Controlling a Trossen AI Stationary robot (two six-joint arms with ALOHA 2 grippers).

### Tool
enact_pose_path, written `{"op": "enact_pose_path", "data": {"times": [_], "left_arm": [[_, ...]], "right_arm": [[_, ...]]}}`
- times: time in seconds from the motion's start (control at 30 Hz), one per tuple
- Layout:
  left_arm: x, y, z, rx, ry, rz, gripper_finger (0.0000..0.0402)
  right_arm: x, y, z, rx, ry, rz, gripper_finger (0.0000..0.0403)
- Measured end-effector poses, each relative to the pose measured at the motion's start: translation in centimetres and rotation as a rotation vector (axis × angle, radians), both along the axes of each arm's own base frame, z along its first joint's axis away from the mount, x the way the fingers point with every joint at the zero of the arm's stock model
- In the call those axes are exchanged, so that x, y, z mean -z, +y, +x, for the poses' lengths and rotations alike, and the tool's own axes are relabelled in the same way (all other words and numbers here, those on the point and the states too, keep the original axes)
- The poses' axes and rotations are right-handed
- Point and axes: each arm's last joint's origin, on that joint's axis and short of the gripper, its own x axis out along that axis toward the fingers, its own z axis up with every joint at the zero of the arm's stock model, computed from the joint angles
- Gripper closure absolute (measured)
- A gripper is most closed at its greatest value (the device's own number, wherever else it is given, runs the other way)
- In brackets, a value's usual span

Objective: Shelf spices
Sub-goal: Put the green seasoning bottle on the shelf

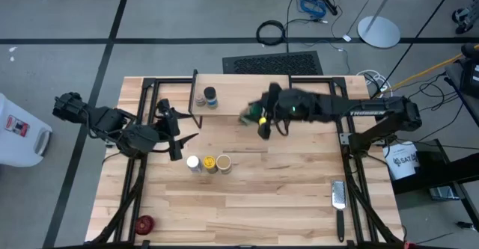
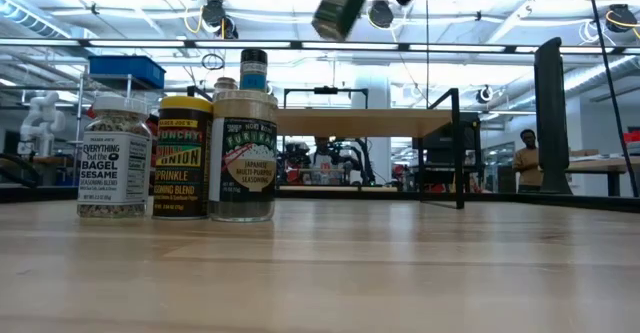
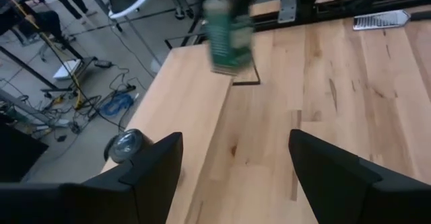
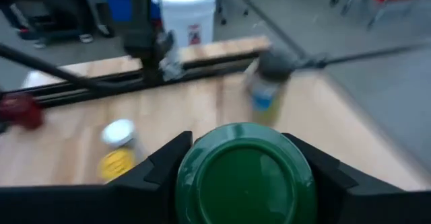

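Green-lidded jar (image 4: 246, 177) gripped in right hand (image 1: 258, 118) — likely above wood shelf (image 1: 239, 99), left hand (image 1: 174, 133) wide — empty

A: We call this a robotics lab or open workshop. The wooden table (image 1: 247, 197) sits under black rails, on a grey floor strewn with cables (image 1: 310, 2).

B: We agree. Across the table we see exposed ceiling ducts and lamps (image 2: 215, 15), glass partitions, a white robot arm (image 2: 40, 113) and a person (image 2: 527, 158) standing.
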Motion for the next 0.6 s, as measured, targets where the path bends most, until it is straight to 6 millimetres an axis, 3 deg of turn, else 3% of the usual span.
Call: {"op": "enact_pose_path", "data": {"times": [0.13, 0.23, 0.6], "left_arm": [[-0.2, 0.1, -0.2, 0.001, -0.002, 0.023, 0.012], [-0.3, 0.2, -0.2, -0.002, -0.007, 0.049, 0.012], [-0.5, 0.3, -0.4, -0.019, -0.019, 0.063, 0.012]], "right_arm": [[-2.0, -2.1, 0.9, -0.047, -0.004, -0.128, 0.021], [-2.1, -3.8, 1.9, -0.07, -0.008, -0.148, 0.021], [1.5, -8.1, 4.4, -0.148, 0.102, -0.177, 0.021]]}}
